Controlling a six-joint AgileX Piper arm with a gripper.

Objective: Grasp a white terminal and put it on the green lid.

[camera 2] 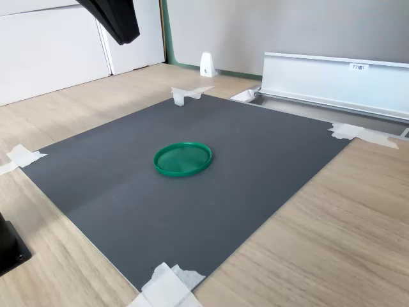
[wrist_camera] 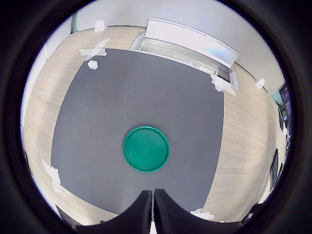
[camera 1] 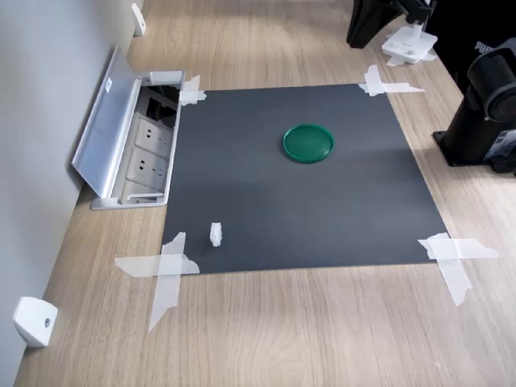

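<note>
The green lid (camera 1: 308, 143) lies flat near the middle of the black mat (camera 1: 322, 218), also seen in the second exterior view (camera 2: 183, 158) and the wrist view (wrist_camera: 146, 148). The white terminal (camera 1: 216, 234) stands alone on the mat near the taped corner at the first exterior view's lower left; it also shows small in the other two views (camera 2: 179, 98) (wrist_camera: 92, 65). My gripper (wrist_camera: 153, 194) hangs high above the mat's edge, short of the lid and far from the terminal. Its fingers are shut with nothing between them. Only its black tip (camera 2: 128, 35) shows in the second exterior view.
White tape (camera 1: 165, 270) holds the mat's corners to the wooden table. An open metal socket box (camera 1: 133, 145) with raised lid sits along the wall beside the mat. A rounded white wall-corner piece (camera 1: 34, 321) and the arm's black base (camera 1: 484, 113) flank the mat.
</note>
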